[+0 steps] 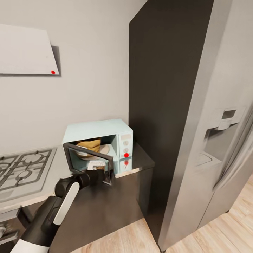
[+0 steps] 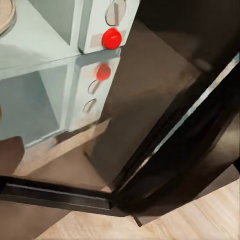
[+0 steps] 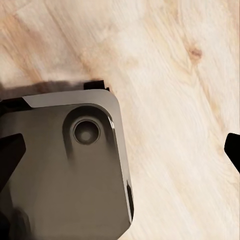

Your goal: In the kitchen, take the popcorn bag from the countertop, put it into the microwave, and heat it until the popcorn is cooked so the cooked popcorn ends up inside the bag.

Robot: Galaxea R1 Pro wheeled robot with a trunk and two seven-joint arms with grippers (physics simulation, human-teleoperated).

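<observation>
Sitting inside the microwave, the popcorn bag could be clipped if the door is swung carelessly by the left gripper, whose jaws apparently cannot be judged.

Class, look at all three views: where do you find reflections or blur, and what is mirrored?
Head view: the glossy countertop mirrors the microwave's red dot; the fridge's right edge is smeared. Left wrist view: the same mirrored red dot below the real one, and the dark door edge looks soft. Right wrist view: the wood floor is softly blurred.
</observation>
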